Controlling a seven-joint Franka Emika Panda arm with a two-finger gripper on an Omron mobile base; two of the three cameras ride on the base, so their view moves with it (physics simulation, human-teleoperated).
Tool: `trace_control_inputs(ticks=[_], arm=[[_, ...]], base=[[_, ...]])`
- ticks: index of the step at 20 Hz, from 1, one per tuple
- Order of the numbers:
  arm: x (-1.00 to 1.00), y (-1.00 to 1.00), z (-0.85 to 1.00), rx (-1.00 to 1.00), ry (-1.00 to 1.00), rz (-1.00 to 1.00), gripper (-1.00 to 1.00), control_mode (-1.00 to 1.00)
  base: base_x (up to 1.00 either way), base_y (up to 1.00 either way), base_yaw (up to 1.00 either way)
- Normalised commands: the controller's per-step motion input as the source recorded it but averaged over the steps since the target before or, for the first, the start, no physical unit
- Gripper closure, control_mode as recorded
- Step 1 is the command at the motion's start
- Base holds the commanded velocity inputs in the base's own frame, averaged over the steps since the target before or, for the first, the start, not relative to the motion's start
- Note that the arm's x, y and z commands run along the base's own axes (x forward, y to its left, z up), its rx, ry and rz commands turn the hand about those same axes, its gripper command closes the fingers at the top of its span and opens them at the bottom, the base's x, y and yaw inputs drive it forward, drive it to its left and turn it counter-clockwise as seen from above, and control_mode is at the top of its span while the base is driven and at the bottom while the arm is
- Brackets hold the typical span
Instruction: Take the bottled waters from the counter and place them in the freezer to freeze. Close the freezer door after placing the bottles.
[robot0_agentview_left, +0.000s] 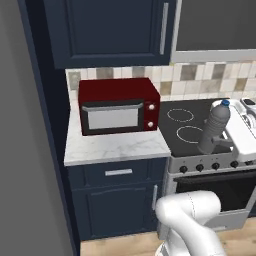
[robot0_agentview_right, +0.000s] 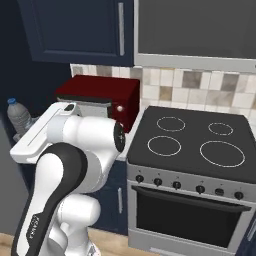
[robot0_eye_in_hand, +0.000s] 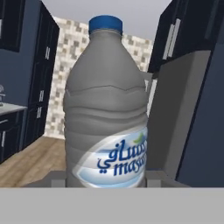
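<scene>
Your hand (robot0_agentview_left: 220, 142) is clamped on 1 grey water bottle (robot0_agentview_left: 214, 127) with a blue cap (robot0_eye_in_hand: 105, 23), carried upright in the air in front of the black stovetop (robot0_agentview_right: 192, 142), well clear of the marble tabletop (robot0_agentview_left: 115, 147) and red microwave (robot0_agentview_left: 119, 105). The grip looks low on the body, so a fast swing could tip it loose. A grey panel (robot0_eye_in_hand: 181, 113), possibly the freezer door, stands beyond; approach it wide or you may clip it.
</scene>
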Motion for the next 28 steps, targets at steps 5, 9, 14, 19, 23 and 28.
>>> trace_control_inputs(ticks=[5, 9, 14, 19, 23, 28], arm=[[0.00, 0.00, 0.00, 0.00, 0.00, 0.00, 1.00, 1.00], [0.00, 0.00, 0.00, 0.00, 0.00, 0.00, 1.00, 1.00], [0.00, 0.00, 0.00, 0.00, 0.00, 0.00, 1.00, 1.00], [0.00, 0.00, 0.00, 0.00, 0.00, 0.00, 1.00, 1.00], [0.00, 0.00, 0.00, 0.00, 0.00, 0.00, 1.00, 1.00], [0.00, 0.00, 0.00, 0.00, 0.00, 0.00, 1.00, 1.00]], base=[[-0.38, 0.48, 0.20], [-0.14, 0.66, 0.18], [0.00, 0.81, 0.04], [0.03, 0.80, 0.00], [0.00, 0.84, 0.00], [0.03, 0.81, -0.03]])
